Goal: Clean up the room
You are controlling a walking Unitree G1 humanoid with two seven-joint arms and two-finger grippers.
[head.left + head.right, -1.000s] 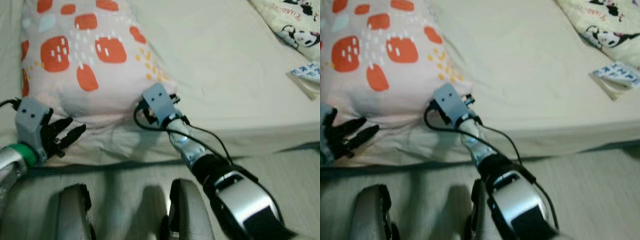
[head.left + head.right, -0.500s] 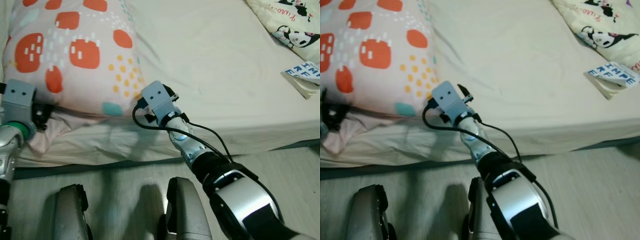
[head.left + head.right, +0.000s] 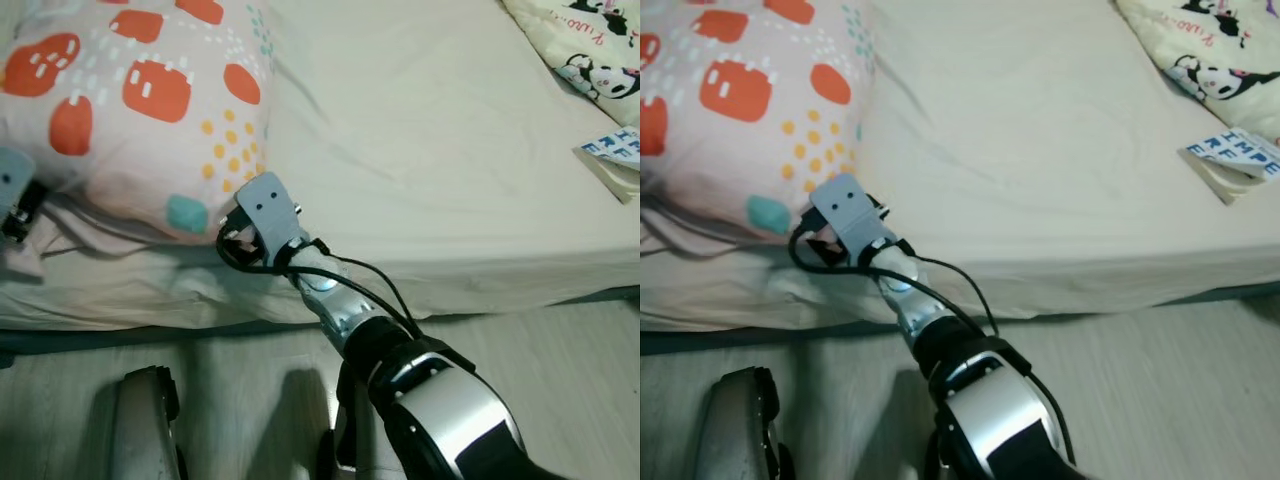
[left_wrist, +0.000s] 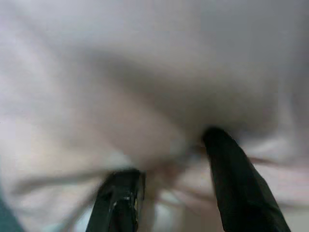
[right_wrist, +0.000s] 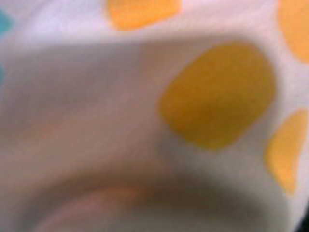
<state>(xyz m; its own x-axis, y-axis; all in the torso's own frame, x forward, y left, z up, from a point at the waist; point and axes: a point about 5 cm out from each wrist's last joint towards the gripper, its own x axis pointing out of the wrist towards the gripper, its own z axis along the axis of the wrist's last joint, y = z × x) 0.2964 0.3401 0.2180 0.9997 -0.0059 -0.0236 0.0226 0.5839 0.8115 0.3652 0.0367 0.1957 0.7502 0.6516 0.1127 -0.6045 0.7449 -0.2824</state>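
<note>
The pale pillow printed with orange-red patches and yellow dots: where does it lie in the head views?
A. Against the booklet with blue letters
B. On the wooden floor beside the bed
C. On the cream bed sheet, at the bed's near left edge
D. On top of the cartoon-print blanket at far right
C: the pale pillow rests on the cream bed sheet at its near left edge, with the right pincer at its lower corner.

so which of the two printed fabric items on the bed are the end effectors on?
The pillow with orange-red patches at the bed's left; both end effectors press into its near edge. The cartoon-print blanket lies far right, untouched.
</note>
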